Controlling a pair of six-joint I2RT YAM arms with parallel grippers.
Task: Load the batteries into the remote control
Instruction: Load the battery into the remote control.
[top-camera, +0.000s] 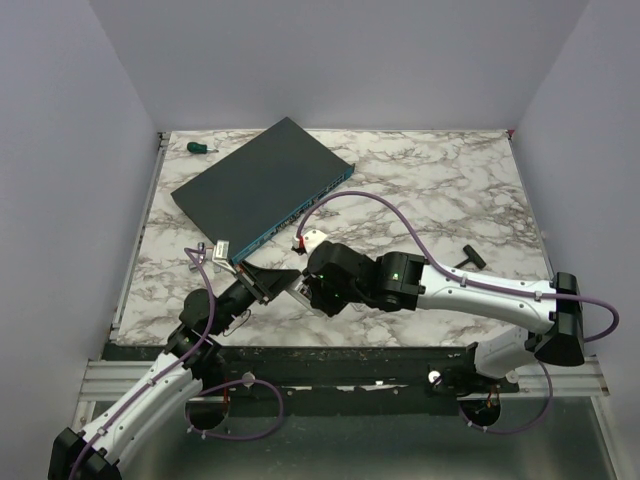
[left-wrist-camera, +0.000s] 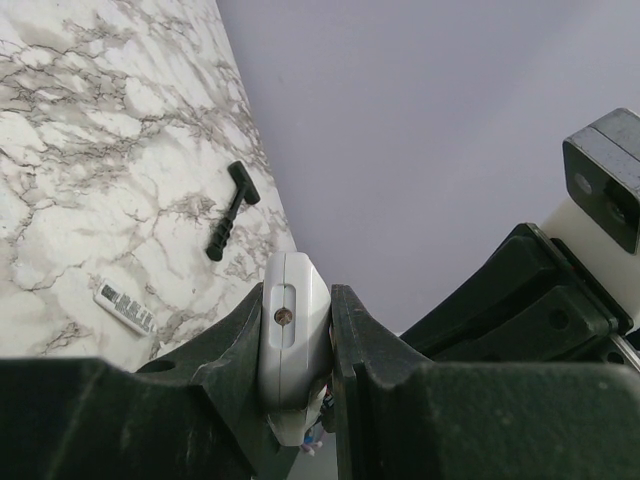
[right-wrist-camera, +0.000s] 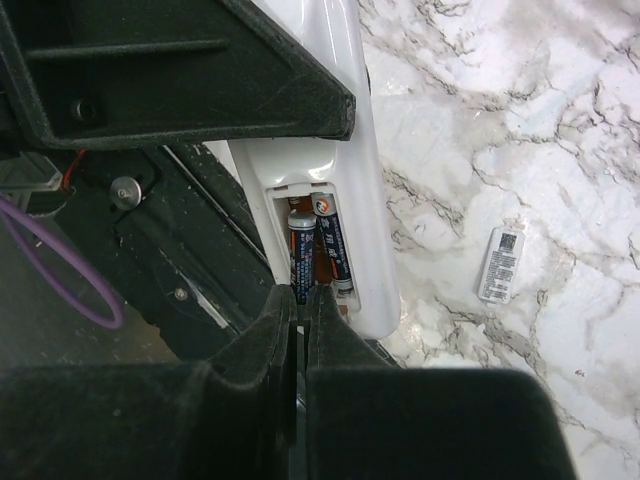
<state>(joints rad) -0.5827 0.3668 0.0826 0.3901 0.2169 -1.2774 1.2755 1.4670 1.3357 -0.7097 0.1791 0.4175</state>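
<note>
My left gripper (left-wrist-camera: 297, 296) is shut on the white remote control (left-wrist-camera: 290, 330) and holds it edge-on above the near part of the table. In the right wrist view the remote (right-wrist-camera: 365, 240) shows its open battery compartment, with two dark batteries (right-wrist-camera: 303, 255) (right-wrist-camera: 335, 250) lying side by side in it. My right gripper (right-wrist-camera: 303, 303) is shut, its tips against the near end of the left battery. In the top view the two grippers (top-camera: 268, 285) (top-camera: 316, 287) meet at the remote (top-camera: 300, 290).
A small white labelled cover (right-wrist-camera: 500, 262) lies on the marble, also in the left wrist view (left-wrist-camera: 122, 306). A black T-shaped tool (top-camera: 470, 258) lies to the right. A big dark flat box with a blue edge (top-camera: 260, 190) sits behind, and a green-handled tool (top-camera: 197, 147) at the far left.
</note>
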